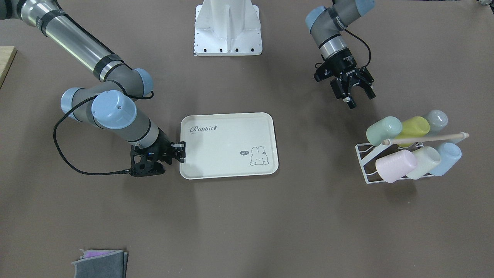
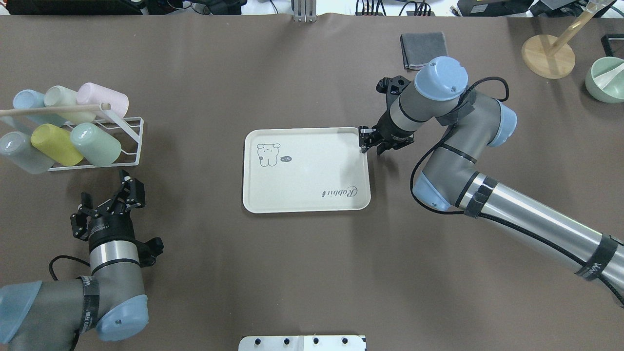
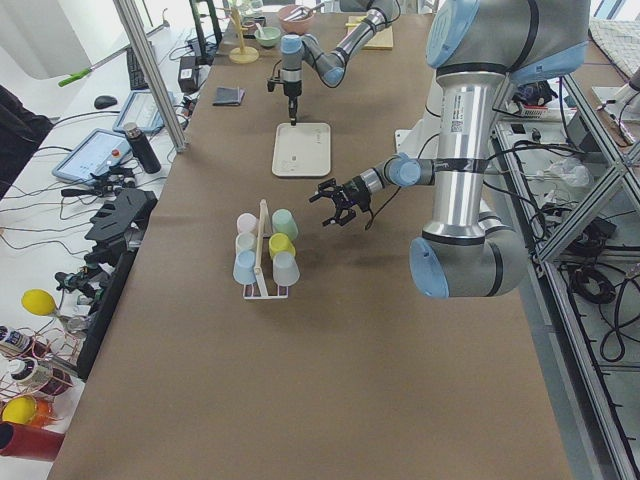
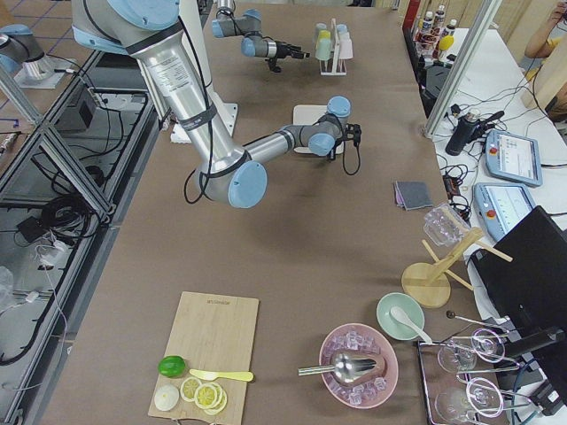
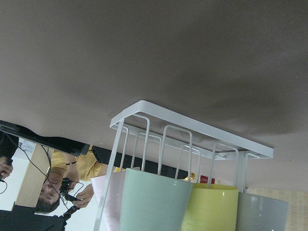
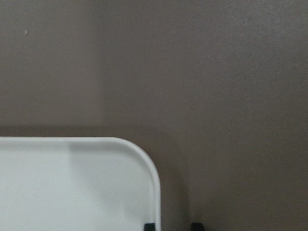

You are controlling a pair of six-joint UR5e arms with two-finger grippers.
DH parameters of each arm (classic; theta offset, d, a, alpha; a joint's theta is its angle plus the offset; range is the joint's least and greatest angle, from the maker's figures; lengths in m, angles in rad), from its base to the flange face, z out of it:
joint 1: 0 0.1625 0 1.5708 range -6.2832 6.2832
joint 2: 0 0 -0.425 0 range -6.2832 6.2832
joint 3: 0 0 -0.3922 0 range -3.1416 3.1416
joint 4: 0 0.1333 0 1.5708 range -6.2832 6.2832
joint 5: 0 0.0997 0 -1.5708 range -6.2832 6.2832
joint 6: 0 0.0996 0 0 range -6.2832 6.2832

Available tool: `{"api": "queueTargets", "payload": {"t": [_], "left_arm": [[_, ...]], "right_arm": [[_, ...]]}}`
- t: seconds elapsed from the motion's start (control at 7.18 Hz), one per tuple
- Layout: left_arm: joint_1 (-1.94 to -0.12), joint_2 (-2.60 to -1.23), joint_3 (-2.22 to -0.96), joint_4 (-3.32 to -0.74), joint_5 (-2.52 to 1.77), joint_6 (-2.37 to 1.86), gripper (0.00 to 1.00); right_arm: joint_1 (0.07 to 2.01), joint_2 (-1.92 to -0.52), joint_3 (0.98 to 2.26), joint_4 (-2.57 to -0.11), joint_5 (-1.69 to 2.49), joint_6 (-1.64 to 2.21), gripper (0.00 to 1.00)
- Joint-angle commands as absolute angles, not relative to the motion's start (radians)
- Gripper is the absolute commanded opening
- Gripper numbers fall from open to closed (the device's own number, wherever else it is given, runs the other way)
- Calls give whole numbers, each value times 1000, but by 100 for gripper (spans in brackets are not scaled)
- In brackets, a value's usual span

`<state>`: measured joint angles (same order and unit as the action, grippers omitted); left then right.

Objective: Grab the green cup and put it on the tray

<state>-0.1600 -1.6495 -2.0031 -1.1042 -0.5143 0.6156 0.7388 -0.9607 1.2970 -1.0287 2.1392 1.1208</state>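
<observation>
The green cup [image 2: 96, 144], pale mint, stands upside down on a prong of the white wire rack [image 2: 130, 141] at the near right of the front row; it also shows in the front view [image 1: 384, 130] and the left wrist view [image 5: 154, 202]. My left gripper [image 2: 130, 184] is open and empty, a short way from the rack, pointing at it [image 1: 361, 99]. The cream tray [image 2: 307, 195] with "Rabbit" script lies flat mid-table. My right gripper [image 2: 363, 141] is low at the tray's corner. Its fingertips [image 6: 149, 225] straddle the rim [image 6: 156, 192] with a narrow gap, not closed on it.
The rack also holds a yellow-green cup [image 2: 56, 144], a grey, a blue, a cream and a pink cup [image 2: 102, 100], with a wooden rod [image 2: 48, 110] across. A grey cloth [image 2: 423, 49], a wooden stand [image 2: 548, 56] and a green bowl [image 2: 604, 80] sit far right.
</observation>
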Motion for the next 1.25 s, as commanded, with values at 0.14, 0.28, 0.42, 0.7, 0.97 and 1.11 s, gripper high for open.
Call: {"api": "queueTargets", "payload": {"t": [0.14, 0.28, 0.42, 0.7, 0.97, 1.11], "left_arm": [[-187, -1654, -1956, -1097, -505, 617, 98], [-195, -1654, -1947, -1097, -505, 617, 98], [-205, -1655, -1928, -1097, -503, 615, 98], [-213, -1657, -1908, -1100, -479, 615, 98], [-213, -1677, -1890, -1103, -447, 673, 98], [-215, -1690, -1887, -1132, -446, 778, 98]], "right_arm": [[868, -983, 1311, -1081, 2256, 1048, 100], [921, -1017, 1333, -1097, 2284, 982, 100], [963, -1084, 1373, -1109, 2293, 892, 100], [1070, -1205, 1497, -1239, 2293, 574, 100], [1219, -1351, 1568, -1365, 2313, 175, 100], [1289, -1440, 1619, -1418, 2324, 70, 100]]}}
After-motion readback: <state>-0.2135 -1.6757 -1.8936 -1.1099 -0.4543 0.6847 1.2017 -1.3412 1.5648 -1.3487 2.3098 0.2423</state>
